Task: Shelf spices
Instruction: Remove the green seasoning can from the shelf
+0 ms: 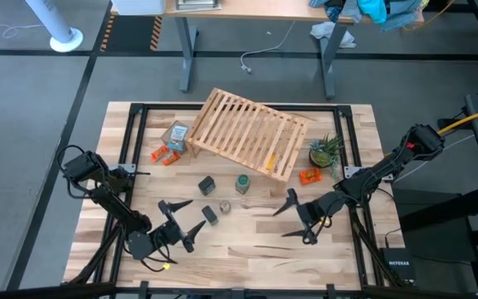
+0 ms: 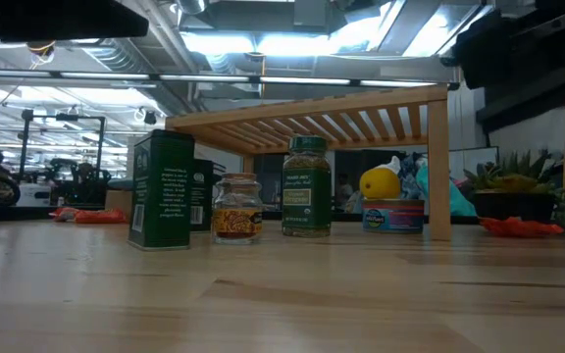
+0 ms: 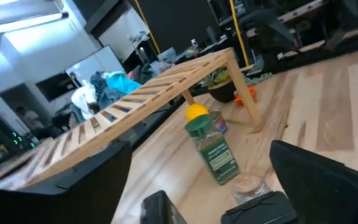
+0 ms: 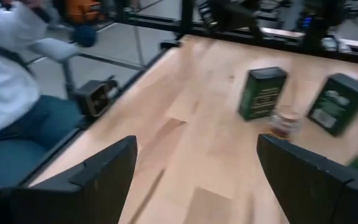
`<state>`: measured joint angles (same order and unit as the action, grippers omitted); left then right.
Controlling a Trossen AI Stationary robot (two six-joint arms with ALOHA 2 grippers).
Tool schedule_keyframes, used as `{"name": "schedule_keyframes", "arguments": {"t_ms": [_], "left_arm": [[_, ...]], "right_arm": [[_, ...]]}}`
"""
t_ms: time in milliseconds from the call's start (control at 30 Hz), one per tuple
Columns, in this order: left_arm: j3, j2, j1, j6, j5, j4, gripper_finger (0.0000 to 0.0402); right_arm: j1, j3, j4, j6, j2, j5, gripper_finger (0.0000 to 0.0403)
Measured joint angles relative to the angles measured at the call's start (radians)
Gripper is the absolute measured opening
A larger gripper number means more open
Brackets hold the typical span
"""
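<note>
High view: your left gripper (image 1: 181,218) and right gripper (image 1: 293,218) both gape empty. Jars (image 1: 221,198) cluster closely; a careless approach may topple neighbours.

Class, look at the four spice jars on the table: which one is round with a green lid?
The tall round jar with the green lid and green label, standing just in front of the wooden rack. The two tins are dark and squarish; the glass jar is short and clear.
</note>
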<state>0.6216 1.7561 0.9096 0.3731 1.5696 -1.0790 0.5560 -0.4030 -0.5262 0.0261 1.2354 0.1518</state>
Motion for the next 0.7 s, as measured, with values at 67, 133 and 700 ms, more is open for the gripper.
{"name": "schedule_keyframes", "arguments": {"t_ms": [67, 133, 700], "left_arm": [[0.000, 0.000, 0.000, -0.028, 0.000, 0.000, 0.0375], [0.000, 0.000, 0.000, -0.047, 0.000, -0.001, 0.0375], [-0.047, 0.000, -0.021, -0.648, -0.216, 0.439, 0.0375]], "right_arm": [[0.000, 0.000, 0.000, 0.000, 0.000, -0.034, 0.0337], [0.000, 0.000, 0.000, 0.001, 0.000, -0.040, 0.0337], [0.000, 0.000, -0.027, 0.240, 0.073, 0.249, 0.0337]]}}
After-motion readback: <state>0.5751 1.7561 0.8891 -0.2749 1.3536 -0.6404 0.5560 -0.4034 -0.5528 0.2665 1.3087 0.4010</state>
